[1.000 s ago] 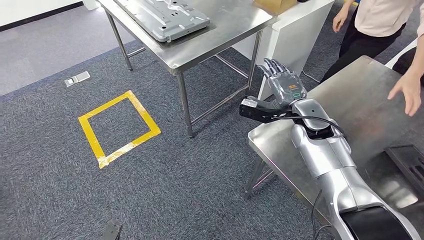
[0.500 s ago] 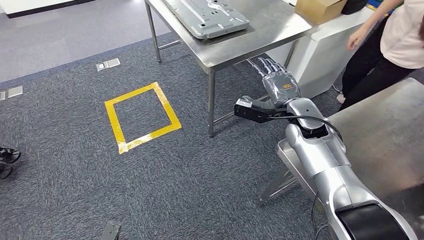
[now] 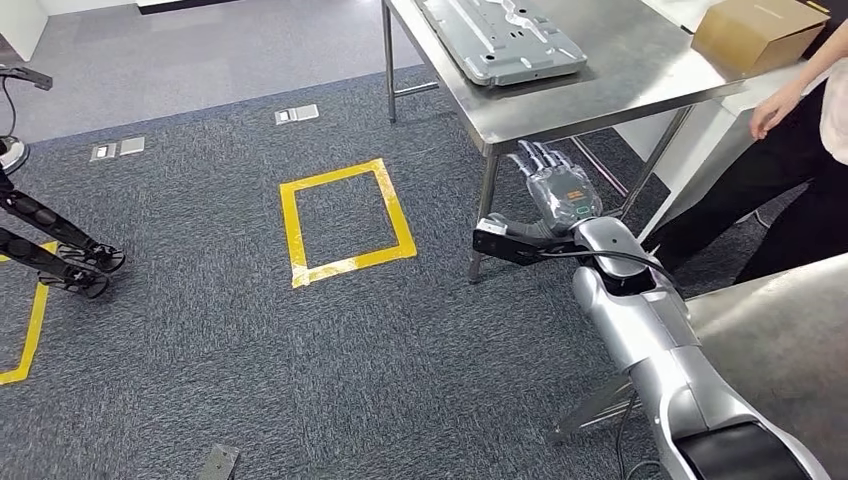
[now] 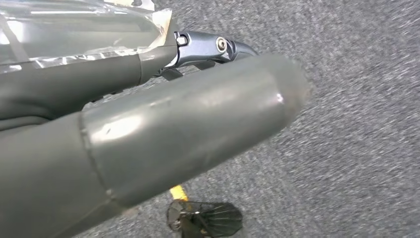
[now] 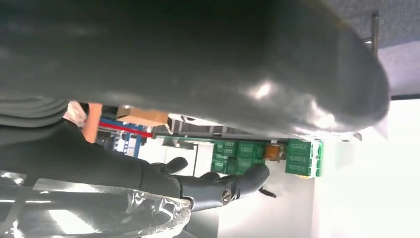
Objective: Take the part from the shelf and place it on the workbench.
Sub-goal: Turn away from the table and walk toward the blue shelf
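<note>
grey carpet now takes up most of the head view, a change from a second ago, when a steel bench corner sat at lower right under the arm; the whole picture has slid sideways, so the camera has turned, not the furniture. the part (image 3: pixel 503 38), a grey pressed-metal panel, lies flat on the steel table (image 3: pixel 640 80) at the upper right of the frame, not in either hand. just below the table edge, centre right, the right hand (image 3: pixel 556 186) is raised with fingers straight and apart, holding nothing. the left hand (image 4: pixel 148 129) hangs over carpet in its wrist view, and i cannot tell how its fingers lie. a yellow tape square (image 3: pixel 345 222) now sits near centre, a person (image 3: pixel 800 150) stands at the right edge, and another robot's black legs have come in at the left. my guess: the robot is turning away after setting down, or heading for the shelf.
</note>
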### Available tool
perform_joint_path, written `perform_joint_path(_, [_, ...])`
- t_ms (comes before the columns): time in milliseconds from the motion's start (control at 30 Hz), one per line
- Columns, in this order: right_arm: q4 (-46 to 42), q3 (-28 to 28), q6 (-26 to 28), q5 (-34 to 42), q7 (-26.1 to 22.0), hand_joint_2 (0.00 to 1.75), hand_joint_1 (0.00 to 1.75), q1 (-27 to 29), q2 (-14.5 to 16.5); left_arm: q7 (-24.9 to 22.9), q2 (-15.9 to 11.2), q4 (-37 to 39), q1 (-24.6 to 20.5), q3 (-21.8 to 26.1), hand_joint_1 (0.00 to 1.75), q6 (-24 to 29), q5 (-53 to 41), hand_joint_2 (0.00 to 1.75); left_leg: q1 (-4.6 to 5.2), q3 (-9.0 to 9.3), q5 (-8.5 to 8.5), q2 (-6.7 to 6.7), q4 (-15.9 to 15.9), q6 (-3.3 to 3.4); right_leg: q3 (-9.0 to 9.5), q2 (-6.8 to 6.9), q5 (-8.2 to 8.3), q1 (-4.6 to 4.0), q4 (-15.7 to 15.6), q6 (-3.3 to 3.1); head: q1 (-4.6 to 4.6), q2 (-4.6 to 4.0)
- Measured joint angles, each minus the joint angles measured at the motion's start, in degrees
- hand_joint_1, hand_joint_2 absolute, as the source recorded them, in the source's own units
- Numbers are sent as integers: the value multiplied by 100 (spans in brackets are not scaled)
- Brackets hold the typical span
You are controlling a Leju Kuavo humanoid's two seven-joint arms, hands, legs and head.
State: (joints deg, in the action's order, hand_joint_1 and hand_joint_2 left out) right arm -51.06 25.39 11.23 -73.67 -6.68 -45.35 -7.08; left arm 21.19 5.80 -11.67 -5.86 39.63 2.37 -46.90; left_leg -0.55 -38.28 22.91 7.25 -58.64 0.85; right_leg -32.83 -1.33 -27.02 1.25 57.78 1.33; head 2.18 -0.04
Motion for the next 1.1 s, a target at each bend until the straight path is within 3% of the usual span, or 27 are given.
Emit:
perform_joint_path(33, [30, 3, 31, 12, -9, 0, 0, -2, 18, 1, -5, 0, 0, 2, 0, 1, -4, 0, 3, -78, 93, -125, -143, -24, 14, 53, 14, 20, -21, -46, 16, 0])
perform_joint_path(100, [157, 7, 129, 25, -36, 0, 0, 3, 52, 4, -5, 0, -23, 4, 0, 2, -16, 0, 3, -372, 412, -477, -754, -59, 30, 164, 17, 2, -39, -119, 45, 0])
perform_joint_path(167, [332, 10, 219, 30, -55, 0, 0, 42, 83, 5, 1, -1, -43, 5, 0, 2, -33, 0, -22, -700, 657, -648, -1424, -89, 37, 297, 4, -31, -37, -161, 55, 0])
perform_joint_path(200, [421, 13, 250, 34, -56, 0, 0, 69, 105, 5, 4, -1, -44, 5, 0, 2, -38, 0, -38, -761, 655, -686, -1540, -101, 39, 366, -2, -38, -36, -168, 56, 0])
perform_joint_path(233, [498, 17, 277, 40, -56, 0, 0, 90, 130, 5, 7, -1, -43, 7, 0, 2, -42, 0, -53, -712, 565, -717, -1444, -111, 41, 428, -8, -39, -34, -172, 57, 0])
perform_joint_path(333, [774, 34, 428, 99, -37, 0, 0, 116, 212, 4, 7, -1, -72, 12, 0, 3, -53, 0, -58, -114, 151, -1003, -385, -106, 61, 596, -49, -69, -27, -129, 67, 0])
perform_joint_path(400, [1003, 33, 589, 162, 2, 0, 0, 169, 240, -5, 12, -1, -102, 13, 0, 2, -74, 0, -20, 102, 87, -1097, -23, -62, 87, 713, -84, -119, -30, -72, 51, 0])
perform_joint_path(467, [1204, 28, 731, 185, 61, 0, 0, 290, 280, -18, 14, -1, -104, 13, 0, 0, -93, 0, 4, 115, 69, -942, 6, 11, 125, 827, -109, -145, -43, -18, 27, 0])
perform_joint_path(533, [1364, 25, 833, 156, 132, 0, 0, 419, 319, -22, 18, -1, -91, 17, 0, 0, -94, 0, 0, 143, 34, -809, 57, 97, 74, 675, -223, -129, 115, 18, 24, 0])
perform_joint_path(567, [1451, 22, 870, 140, 165, 0, 0, 473, 328, -20, 17, -2, -93, 24, 0, 1, -87, 0, -9, 156, 17, -752, 80, 138, -43, 513, -347, -110, 362, 11, 17, 0])
perform_joint_path(633, [1652, 10, 915, 134, 216, 0, 0, 597, 337, -15, 13, -2, -100, 39, 0, 2, -68, 0, -11, 150, 4, -612, 90, 187, -432, 237, -653, -77, 1154, -32, 5, 0])
perform_joint_path(700, [1838, -23, 928, 173, 246, 0, 0, 741, 337, -13, 12, -3, -85, 50, 0, 2, -57, 0, -7, 143, -1, -439, 88, 196, -717, 161, -776, -68, 1669, -11, -6, 0])
perform_joint_path(733, [1913, -52, 936, 200, 260, 0, 0, 801, 338, -14, 14, -3, -73, 52, 0, 1, -59, 0, -5, 142, -7, -356, 86, 193, -708, 146, -713, -68, 1612, 25, -7, 0])
perform_joint_path(767, [1984, -92, 950, 224, 282, 0, 0, 847, 339, -16, 16, -3, -64, 55, 0, -1, -65, 0, -4, 141, -14, -276, 84, 185, -572, 118, -570, -60, 1311, 69, -8, 0])
perform_joint_path(833, [2129, -185, 1002, 263, 339, 0, 0, 924, 337, -24, 19, -3, -62, 57, 0, -8, -88, 0, 6, 132, -25, -126, 65, 150, -183, -65, -264, -28, 498, 123, -8, 0])
perform_joint_path(900, [2272, -294, 1049, 322, 400, 0, 0, 1024, 322, -38, 25, -3, -58, 58, 0, -14, -115, 0, 19, 113, -32, -6, 54, 92, 29, -180, -118, -24, 72, 70, -4, 0])
perform_joint_path(967, [2388, -423, 1079, 416, 449, 0, 0, 1144, 321, -59, 28, -3, -36, 58, 0, -16, -150, 0, 8, 89, -57, 85, 79, 19, 59, -95, -81, -45, 37, -35, -3, 0])
perform_joint_path(1033, [2490, -592, 1127, 496, 465, 0, 0, 1288, 329, -85, 29, -3, -21, 58, 0, -17, -187, 0, 2, 12, 33, -101, -43, -26, 77, 13, -39, -27, 6, -132, 9, 0])
perform_joint_path(1100, [2597, -789, 1148, 557, 464, 0, 0, 1473, 322, -102, 35, -3, -38, 58, 0, -18, -216, 0, 3, -231, 374, -477, -588, -51, 87, 144, -18, -35, -16, -211, 30, 0])
